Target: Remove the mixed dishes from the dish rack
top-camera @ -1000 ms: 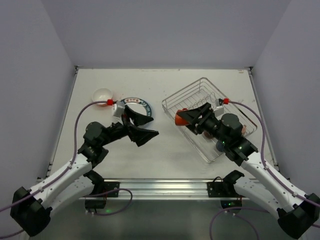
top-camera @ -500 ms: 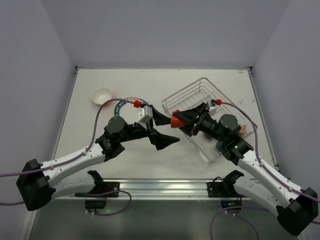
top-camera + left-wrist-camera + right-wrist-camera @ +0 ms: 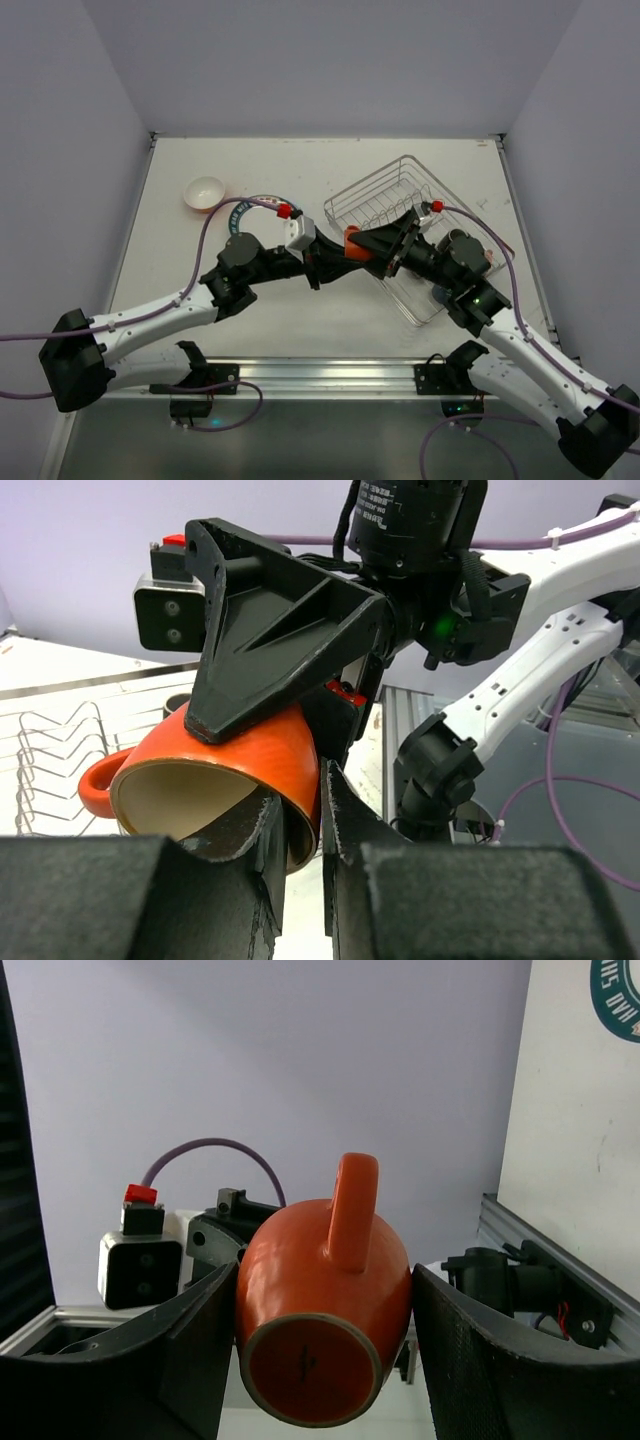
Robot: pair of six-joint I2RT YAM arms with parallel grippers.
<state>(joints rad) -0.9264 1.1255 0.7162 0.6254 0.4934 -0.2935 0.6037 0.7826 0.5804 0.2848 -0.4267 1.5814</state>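
An orange mug hangs in the air just left of the dish rack, held between both arms. My right gripper is shut on its round body, handle up, base toward the camera. My left gripper is shut on the mug's rim, one finger inside the pale interior and one outside. An orange bowl with a white inside and a plate with a dark blue patterned rim lie on the table at the left.
The silver wire rack sits tilted at the right of the table, partly under my right arm. A bluish dish and a tan one show in it beside that arm. The table's metal front rail runs between the bases.
My left arm swung right from beside the patterned plate to the mug, and its jaws went from wide open to closed on the rim. My right gripper carried the mug slightly left.
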